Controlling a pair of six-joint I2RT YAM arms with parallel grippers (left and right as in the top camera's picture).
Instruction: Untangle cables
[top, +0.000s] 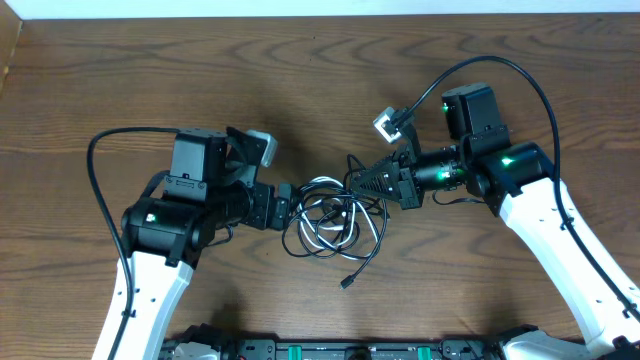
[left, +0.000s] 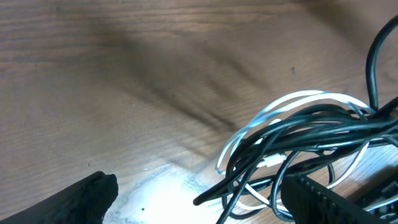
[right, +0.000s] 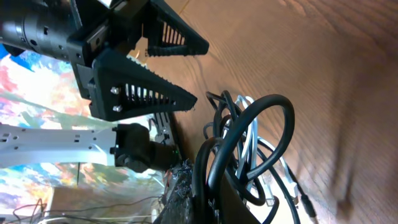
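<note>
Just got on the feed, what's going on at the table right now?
Both arms reach into the tangle of cables in the middle of the table. The right pincer is closed on the cables at the tangle's right edge. The left pincer stands wide open at the left edge, gripping nothing. The white cable is looped in among the black ones in one heap, and one plug end trails loose toward the near side.
</note>
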